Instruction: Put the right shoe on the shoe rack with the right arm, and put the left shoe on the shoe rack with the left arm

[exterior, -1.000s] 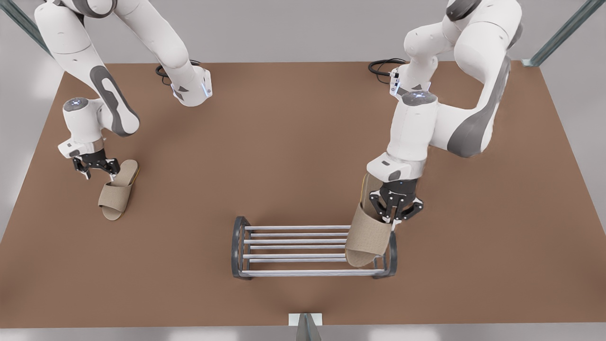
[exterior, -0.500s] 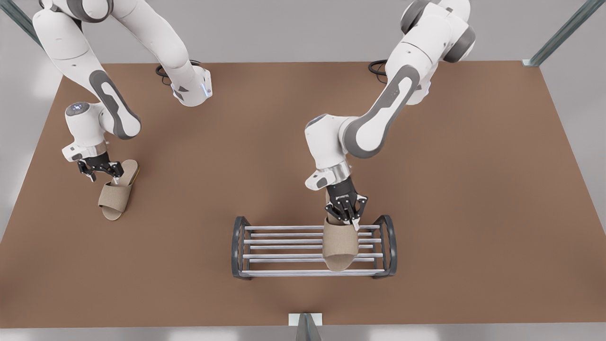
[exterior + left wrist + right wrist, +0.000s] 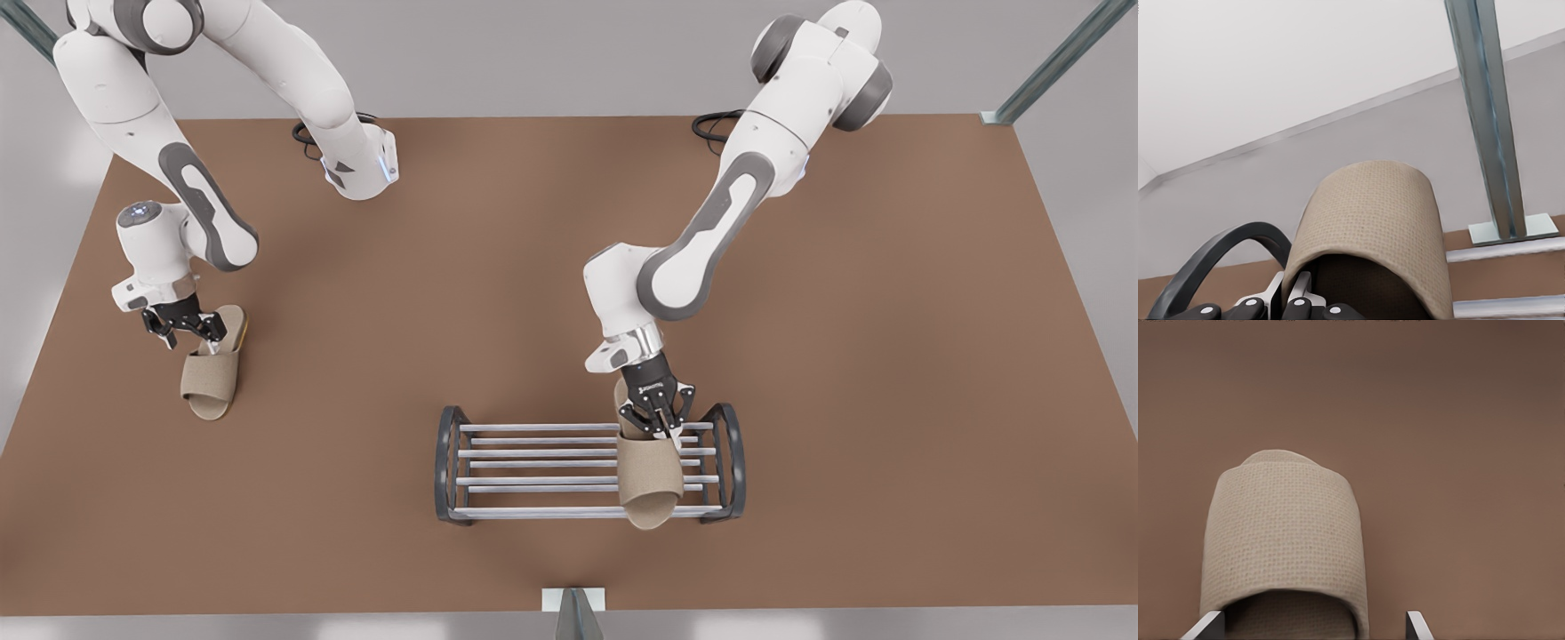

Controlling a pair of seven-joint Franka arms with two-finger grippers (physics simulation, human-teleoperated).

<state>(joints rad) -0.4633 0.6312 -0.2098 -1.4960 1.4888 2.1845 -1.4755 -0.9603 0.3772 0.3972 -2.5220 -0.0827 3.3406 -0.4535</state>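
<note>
The left shoe (image 3: 649, 480) is being held across the rack (image 3: 533, 453) by the left gripper (image 3: 660, 425), which is clamped on the side edge of its strap, seemingly for setting down. Well apart on the table (image 3: 444, 267), the right shoe (image 3: 209, 378) is being straddled at the heel by the right gripper (image 3: 188, 329), fingers apart, likely ahead of a grasp.

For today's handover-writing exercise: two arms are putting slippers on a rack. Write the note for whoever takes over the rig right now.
Left pincer: shut on the side edge of the strap of a slipper that lies across the bars of the rack, at the front view's right end, toe over the front bar.
Right pincer: at the heel of the other slipper, far off on the table at the front view's left; grip unclear.
Done: one slipper is on the rack.
Left: release it, withdraw, then bring the other slipper to the rack's free half.
</note>
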